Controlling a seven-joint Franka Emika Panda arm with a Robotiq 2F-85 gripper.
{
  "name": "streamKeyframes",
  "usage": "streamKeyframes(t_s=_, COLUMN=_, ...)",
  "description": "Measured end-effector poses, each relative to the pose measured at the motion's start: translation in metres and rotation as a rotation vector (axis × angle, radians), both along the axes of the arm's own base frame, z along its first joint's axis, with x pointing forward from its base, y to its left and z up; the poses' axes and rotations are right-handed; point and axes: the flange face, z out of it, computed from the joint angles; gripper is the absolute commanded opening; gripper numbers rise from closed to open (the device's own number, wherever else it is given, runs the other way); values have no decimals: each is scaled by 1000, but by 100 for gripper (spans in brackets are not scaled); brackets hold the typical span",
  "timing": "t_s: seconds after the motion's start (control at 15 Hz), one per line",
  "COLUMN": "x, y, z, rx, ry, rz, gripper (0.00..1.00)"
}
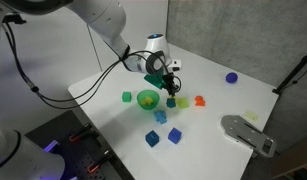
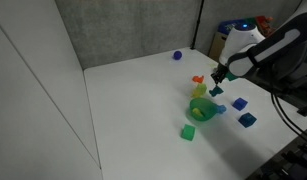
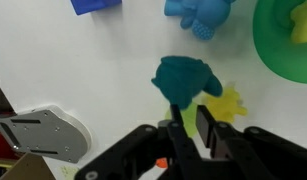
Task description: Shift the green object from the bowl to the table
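Teal toy animal [image 3: 188, 78] looks light, stiff and smooth, and your gripper [image 3: 191, 120] appears to be letting go of its lower edge. A hold nearer its middle would slip less.

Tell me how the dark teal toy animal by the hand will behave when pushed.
The teal toy animal looks small and solid, so it is probably stiff and light. Its lumpy shape suggests sliding, not rolling. The table looks smooth, so a push may skid it into the yellow-green piece beside it.

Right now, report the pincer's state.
Pincer: letting go of the dark green toy animal, outside the bowl.
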Motion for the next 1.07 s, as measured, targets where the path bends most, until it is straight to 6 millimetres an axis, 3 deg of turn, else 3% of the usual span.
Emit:
streamKeyframes(t_s=0.33, x=-3, y=2, z=12, rx=10, ry=54, rz=-20, gripper=96)
streamKeyframes(t_s=0.4, x=-4, y=6, z=18, rx=19, ry=71, rz=-22, gripper=99)
streamKeyframes(t_s=1.07, x=-25, y=47, z=117, rx=173, ry=243, rz=34, gripper=100)
